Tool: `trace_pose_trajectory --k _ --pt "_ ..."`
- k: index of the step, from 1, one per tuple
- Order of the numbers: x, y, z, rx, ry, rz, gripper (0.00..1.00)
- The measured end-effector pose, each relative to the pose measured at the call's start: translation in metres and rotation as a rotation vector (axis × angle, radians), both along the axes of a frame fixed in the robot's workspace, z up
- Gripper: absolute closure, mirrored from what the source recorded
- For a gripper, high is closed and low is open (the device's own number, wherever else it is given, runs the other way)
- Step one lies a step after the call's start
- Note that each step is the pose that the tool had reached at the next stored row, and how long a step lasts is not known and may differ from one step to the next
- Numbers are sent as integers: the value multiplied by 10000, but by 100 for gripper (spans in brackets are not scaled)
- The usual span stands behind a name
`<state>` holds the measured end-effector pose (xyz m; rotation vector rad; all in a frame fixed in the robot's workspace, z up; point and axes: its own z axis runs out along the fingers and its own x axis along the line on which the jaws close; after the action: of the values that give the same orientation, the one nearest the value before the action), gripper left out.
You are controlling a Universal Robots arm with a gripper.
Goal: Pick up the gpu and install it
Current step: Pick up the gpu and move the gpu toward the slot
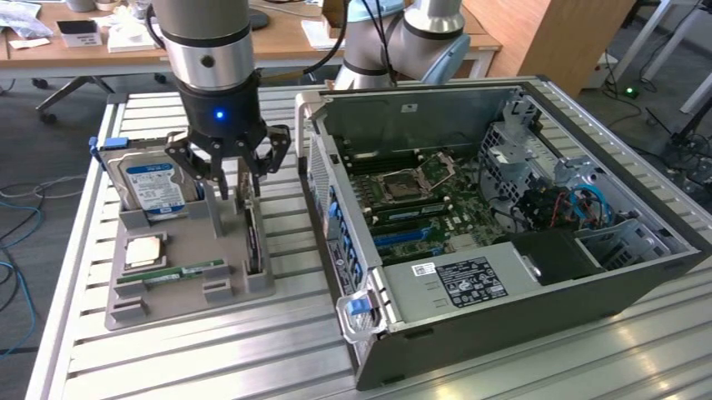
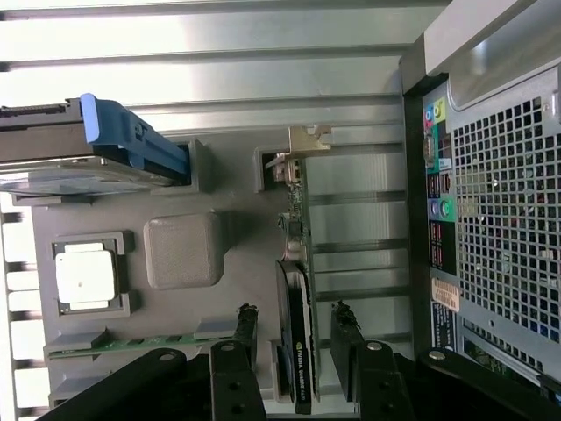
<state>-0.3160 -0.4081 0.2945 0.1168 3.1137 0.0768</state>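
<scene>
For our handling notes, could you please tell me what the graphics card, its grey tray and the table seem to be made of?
The graphics card: circuit board with a black, probably plastic cover and a shiny metal bracket. The tray: matte grey, likely plastic, given its dull, even surface. The table: silvery grooved slats with a sheen, apparently aluminium.

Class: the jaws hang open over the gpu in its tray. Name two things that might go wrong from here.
1. The gpu is thin and stands on edge; an off-centre grip may tilt or drop it.
2. The hard drive stands close by in the same tray; the jaws might knock it.
</scene>
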Motion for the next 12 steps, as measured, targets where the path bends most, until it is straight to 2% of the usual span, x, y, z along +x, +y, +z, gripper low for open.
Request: trace_pose_trajectory --k 12 --pt "0 0 -123 5 0 1 53"
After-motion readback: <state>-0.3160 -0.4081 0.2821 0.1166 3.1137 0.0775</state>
